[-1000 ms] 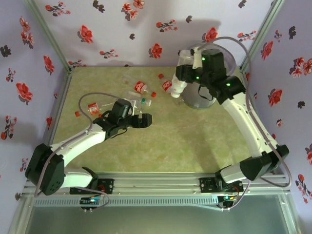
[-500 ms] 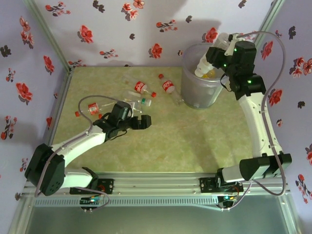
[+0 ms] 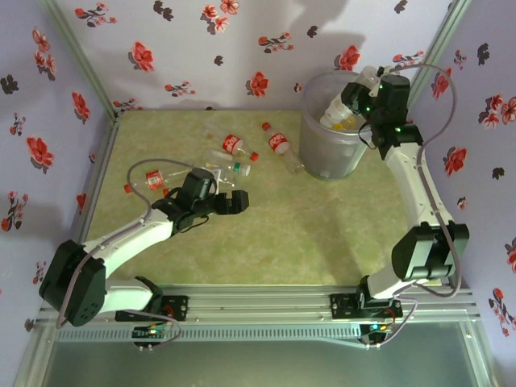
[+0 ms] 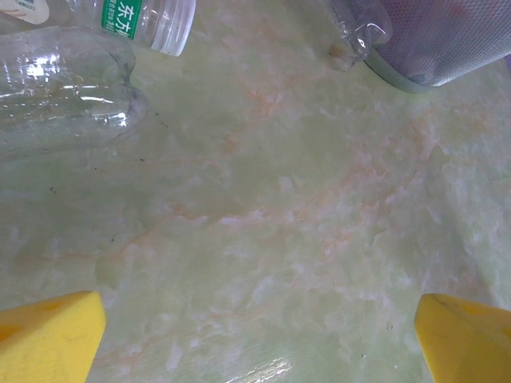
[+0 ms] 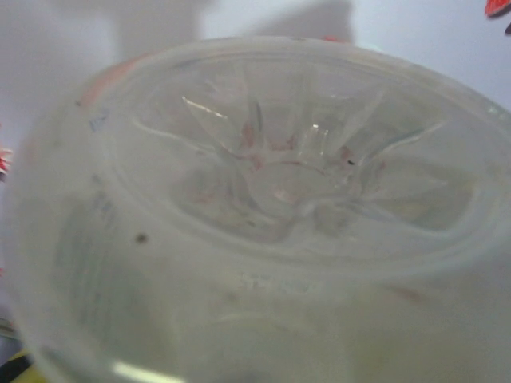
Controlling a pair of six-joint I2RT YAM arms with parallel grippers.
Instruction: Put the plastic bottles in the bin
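**Q:** How far along are you with the bottles?

**A:** Partway, I'd judge. My right claw [image 3: 353, 101] is clamped on a clear bottle [image 3: 334, 114] and holds it over the mouth of the bin [image 3: 310, 121], tilted, with its lower end down past the rim. From that wrist I look straight at the bottle's ribbed base [image 5: 271, 187], right up close. It has not been let go, so I don't count it as done.

**Q:** Is anything in the bin already?

**A:** Something yellow [image 3: 349, 123] shows through the open mouth. It may be a bottle, but I cannot tell for certain, nor how many lie under it.

**Q:** And what is left?

**A:** Most of the work, I think. On the tabletop [image 3: 322, 234] lie two red-labelled bottles, one [image 3: 232, 143] out in the middle and the other [image 3: 279, 143] just beside the bin. There is also a green-labelled bottle [image 4: 136, 17], a bare clear one [image 4: 64, 104] next to it and a third red-labelled bottle [image 3: 155, 177] far off to the left. A loose red cap [image 3: 265, 126] lies there too.

**Q:** Your other arm?

**A:** My left claw [image 3: 239, 201] hangs low over the tabletop with its jaws wide apart and nothing between them. The green-labelled and bare bottles are near it, so I'd guess one of those goes next.
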